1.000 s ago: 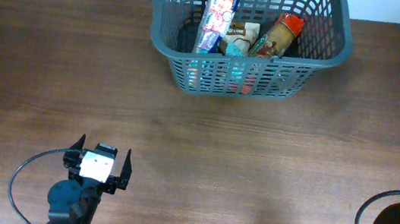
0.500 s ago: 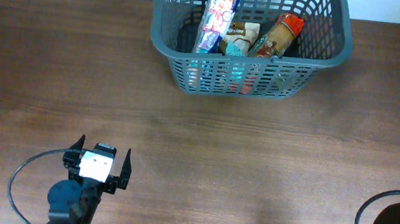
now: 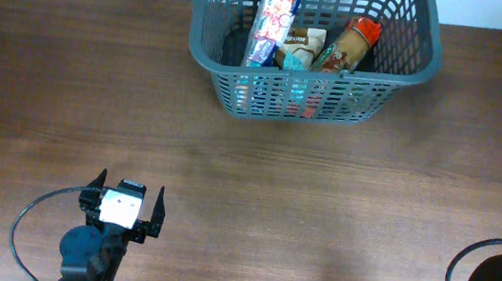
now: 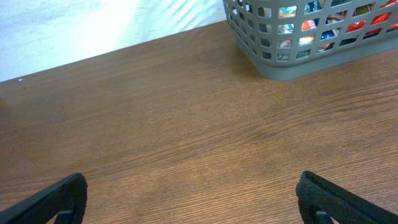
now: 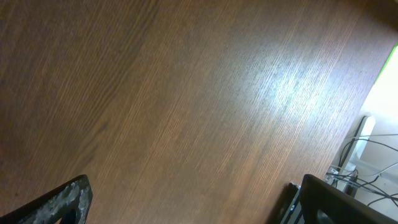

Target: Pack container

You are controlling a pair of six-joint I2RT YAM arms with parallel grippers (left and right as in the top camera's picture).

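Container [image 3: 372, 96] top centre of the overhead frame, on table [image 3: 321, 197]. Left gripper [image 3: 128, 195] lower left, jaws spread, empty. Right gripper [image 5: 193, 202] likewise released, above the wood. Inside the container: blue-red carton [image 3: 270, 23], orange pouch [image 3: 349, 45].

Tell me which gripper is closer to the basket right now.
Left. The left gripper sits open near the table's near-left edge, facing the basket. The right gripper is at the right edge, apparently farther, with the basket outside its camera view.
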